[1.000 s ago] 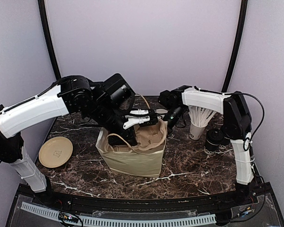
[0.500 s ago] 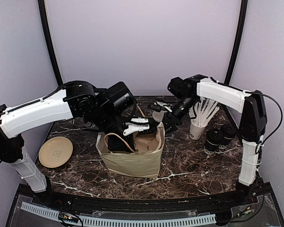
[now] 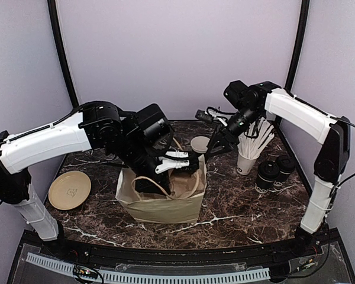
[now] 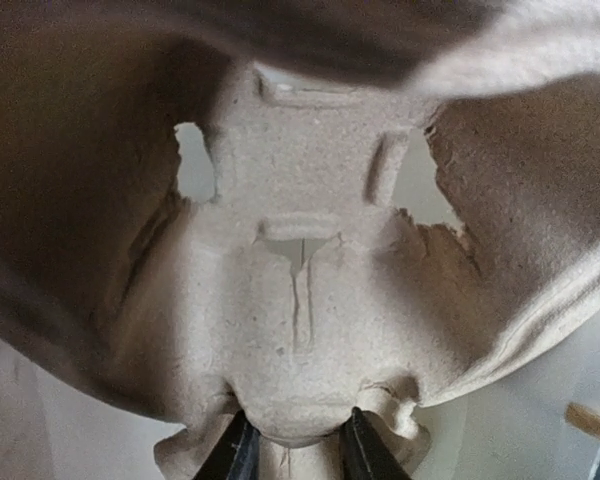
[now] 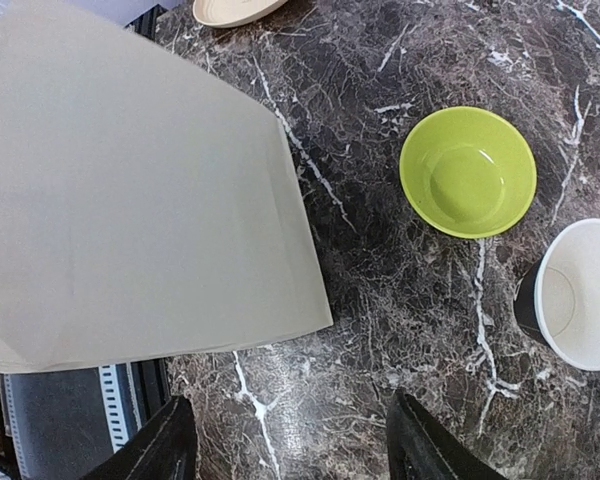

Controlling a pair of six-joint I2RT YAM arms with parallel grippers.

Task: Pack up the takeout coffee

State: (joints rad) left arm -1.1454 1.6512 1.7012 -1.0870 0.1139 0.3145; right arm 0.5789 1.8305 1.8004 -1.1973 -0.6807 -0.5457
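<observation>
My left gripper (image 3: pixel 178 160) reaches into the open paper bag (image 3: pixel 165 204). In the left wrist view it (image 4: pixel 298 452) is shut on the near edge of a moulded pulp cup carrier (image 4: pixel 300 270) that lies inside the bag. My right gripper (image 3: pixel 216 144) is open and empty, held above the table behind the bag's right side (image 5: pixel 300 455). An open black coffee cup (image 3: pixel 200 144) with a white inside stands behind the bag and shows in the right wrist view (image 5: pixel 583 295). Two lidded black cups (image 3: pixel 267 175) stand at the right.
A white cup with white straws (image 3: pixel 247 158) stands beside the lidded cups. A lime-green bowl (image 5: pixel 468 172) sits near the open cup. A tan plate (image 3: pixel 69 190) lies at the left. The bag's flat side (image 5: pixel 130 200) fills the right wrist view's left.
My right gripper has risen from the bag's rim and drawn back to the right, open. My left gripper has stayed in the bag with the carrier, shifting slightly lower.
</observation>
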